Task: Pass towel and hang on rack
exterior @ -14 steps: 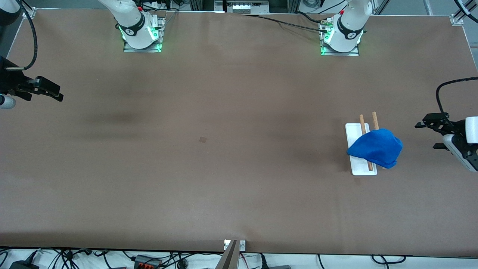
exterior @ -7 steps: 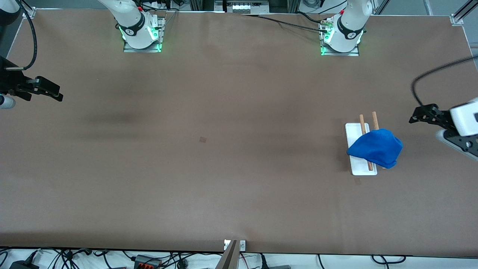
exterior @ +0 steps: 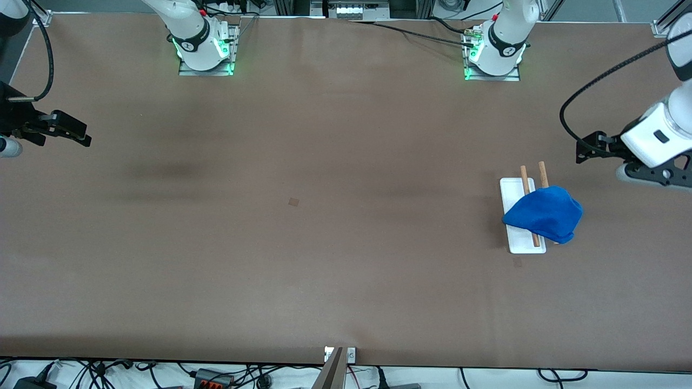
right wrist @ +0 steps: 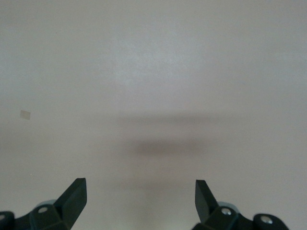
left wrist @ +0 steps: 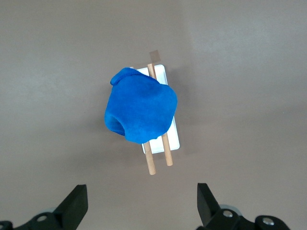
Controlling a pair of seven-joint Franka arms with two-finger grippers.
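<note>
Right hand [exterior: 81, 135] waiting over the worktop [exterior: 324, 243] at the right arm's end, fingers apart, empty. Towel [exterior: 543, 213] bunched over the rack [exterior: 520, 229] rods. Left hand [exterior: 586, 151] raised near the rack, fingers spread, empty.

The towel [exterior: 543, 214] lies bunched on the rack [exterior: 521, 221], at the middle right of the front view.

No readable text, label, brand or number for you anywhere, round dark emblems on both arm bases too small to make out, nothing printed on the surface, nothing legible in either wrist view
</note>
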